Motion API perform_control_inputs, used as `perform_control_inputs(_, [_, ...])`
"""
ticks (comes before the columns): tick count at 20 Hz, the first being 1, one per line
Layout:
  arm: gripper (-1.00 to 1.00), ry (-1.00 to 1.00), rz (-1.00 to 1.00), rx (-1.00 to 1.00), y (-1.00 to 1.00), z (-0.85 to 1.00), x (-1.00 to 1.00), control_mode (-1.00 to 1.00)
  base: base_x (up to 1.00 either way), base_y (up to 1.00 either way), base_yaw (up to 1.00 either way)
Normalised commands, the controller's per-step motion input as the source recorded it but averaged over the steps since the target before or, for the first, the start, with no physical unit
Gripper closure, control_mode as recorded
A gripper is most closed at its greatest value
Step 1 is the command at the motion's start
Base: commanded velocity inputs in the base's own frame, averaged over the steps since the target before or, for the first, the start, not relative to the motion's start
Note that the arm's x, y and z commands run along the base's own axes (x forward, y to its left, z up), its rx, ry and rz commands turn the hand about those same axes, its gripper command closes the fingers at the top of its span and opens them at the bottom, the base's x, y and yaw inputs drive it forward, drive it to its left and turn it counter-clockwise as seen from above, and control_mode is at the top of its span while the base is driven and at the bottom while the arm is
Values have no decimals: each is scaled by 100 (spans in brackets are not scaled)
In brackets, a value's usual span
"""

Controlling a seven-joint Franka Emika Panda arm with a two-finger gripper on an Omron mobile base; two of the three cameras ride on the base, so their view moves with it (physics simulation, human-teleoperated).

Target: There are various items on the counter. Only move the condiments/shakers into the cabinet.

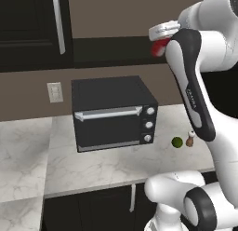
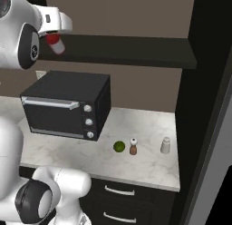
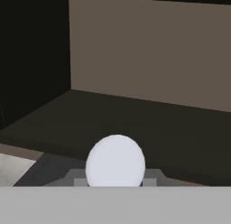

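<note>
My gripper [image 1: 161, 40] is shut on the red squeeze bottle [image 1: 159, 48], held high at the front edge of the dark cabinet's open shelf [image 1: 116, 50]. From the right base view the bottle [image 2: 57, 44] hangs tilted under the gripper [image 2: 53, 36], level with the shelf [image 2: 136, 51]. In the hand view its white cap [image 3: 115, 161] sits between the fingers [image 3: 153, 175], facing the shelf floor [image 3: 135, 121]. The brown wooden shaker [image 2: 133, 147] and the white shaker [image 2: 166, 145] stand on the marble counter [image 2: 149, 124].
A black toaster oven [image 1: 114, 112] stands on the counter below the shelf. A small green fruit [image 2: 118, 146] lies just left of the wooden shaker [image 1: 190, 139]. A tall dark cabinet side [image 2: 204, 106] bounds the counter on the right.
</note>
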Motion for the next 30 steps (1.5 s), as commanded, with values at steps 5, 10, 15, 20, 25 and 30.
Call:
perform_control_inputs(5, [100,2,0,0,0,-9,53,-100,0,0,0])
perform_control_inputs(10, [100,6,0,0,0,-15,58,-100,0,0,0])
perform_control_inputs(15, [100,8,-1,0,0,-5,61,-100,0,0,0])
perform_control_inputs(20, [100,2,-2,0,0,-4,54,-100,0,0,0])
perform_control_inputs(25, [100,1,0,0,0,-28,28,-100,0,0,0])
perform_control_inputs(30, [100,0,0,1,0,-30,15,-100,0,0,0])
